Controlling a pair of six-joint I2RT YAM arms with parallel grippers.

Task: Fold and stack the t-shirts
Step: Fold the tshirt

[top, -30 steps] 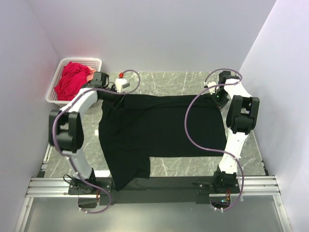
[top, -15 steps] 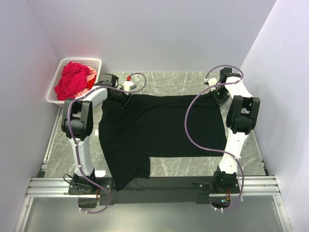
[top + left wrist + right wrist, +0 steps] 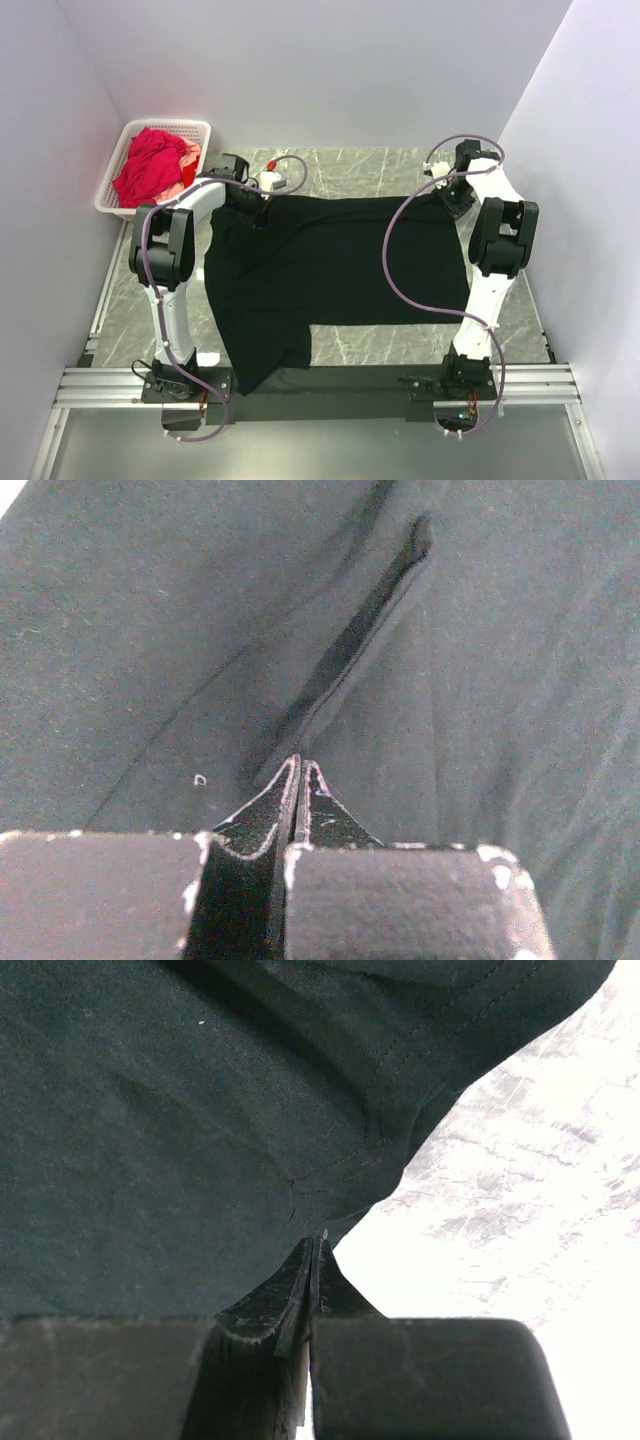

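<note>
Grey marble tabletop (image 3: 350, 170) carries the plain black cloth t-shirt (image 3: 340, 260), flat near the white plastic lattice basket (image 3: 112, 196), long axis running away from it. We see left gripper (image 3: 254, 207) and right gripper (image 3: 453, 205) fingers closed on its cloth.

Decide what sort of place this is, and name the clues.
Probably a robot lab cell, not a home: plain walls box in a marble-patterned table, two arms are bolted to a metal rail, and a black t-shirt lies spread near a basket of red shirts.
</note>
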